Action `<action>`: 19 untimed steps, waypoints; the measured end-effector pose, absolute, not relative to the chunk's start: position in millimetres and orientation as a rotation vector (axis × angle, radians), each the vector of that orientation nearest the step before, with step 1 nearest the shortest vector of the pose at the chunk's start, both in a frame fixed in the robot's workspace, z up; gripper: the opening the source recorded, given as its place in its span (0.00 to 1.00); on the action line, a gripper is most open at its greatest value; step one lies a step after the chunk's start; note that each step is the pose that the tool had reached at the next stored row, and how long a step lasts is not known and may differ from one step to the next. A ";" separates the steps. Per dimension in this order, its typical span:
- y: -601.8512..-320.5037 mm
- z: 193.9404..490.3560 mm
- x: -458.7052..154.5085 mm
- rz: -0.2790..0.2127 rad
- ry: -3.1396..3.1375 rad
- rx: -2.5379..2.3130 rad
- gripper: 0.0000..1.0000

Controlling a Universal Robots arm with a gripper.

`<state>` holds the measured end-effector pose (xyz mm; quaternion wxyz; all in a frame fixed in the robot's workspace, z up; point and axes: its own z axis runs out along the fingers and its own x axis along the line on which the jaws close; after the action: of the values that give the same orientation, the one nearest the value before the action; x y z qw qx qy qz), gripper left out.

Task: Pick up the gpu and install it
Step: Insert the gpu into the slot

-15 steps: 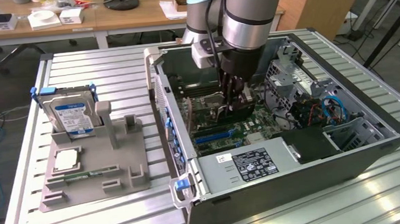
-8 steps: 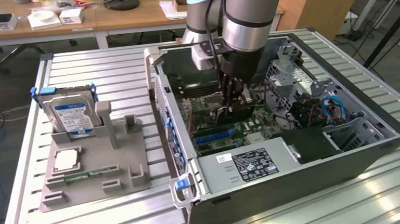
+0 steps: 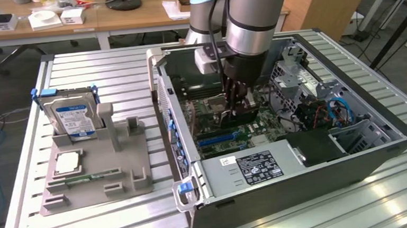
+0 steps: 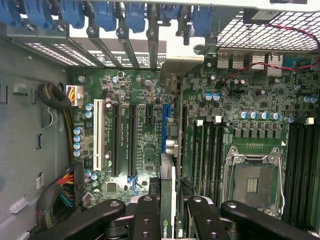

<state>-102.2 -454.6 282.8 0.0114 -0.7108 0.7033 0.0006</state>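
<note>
My gripper (image 3: 233,99) reaches down into the open computer case (image 3: 314,184), over the motherboard (image 3: 211,125). It is shut on the gpu (image 4: 168,195), which appears edge-on between the black fingers (image 4: 146,216) as a thin green card. The card's silver end bracket (image 4: 176,67) points toward the rear slot openings (image 4: 125,47). The gpu hangs along the blue expansion slot (image 4: 165,122), and I cannot tell whether its edge touches the slot. In the exterior view the card is a dark shape (image 3: 240,113) under the wrist.
Left of the case in the exterior view stands a grey fixture (image 3: 122,174) holding a hard drive (image 3: 72,114), a processor chip (image 3: 66,162) and a memory stick (image 3: 87,178). Inside the case are the CPU socket (image 4: 252,180), memory slots (image 4: 210,150), cable bundles (image 4: 65,185) and the power supply (image 3: 260,166).
</note>
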 end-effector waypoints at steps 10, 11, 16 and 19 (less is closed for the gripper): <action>-454.6 280.4 -102.2 0.002 2.194 -2.217 0.26; -454.9 280.3 -102.3 0.002 2.193 -2.217 0.26; -456.5 280.4 -102.2 0.002 2.194 -2.217 0.26; -456.5 280.4 -102.2 0.002 2.193 -2.217 0.26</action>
<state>-102.2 -456.5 280.4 0.0114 -0.7108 0.7033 0.0006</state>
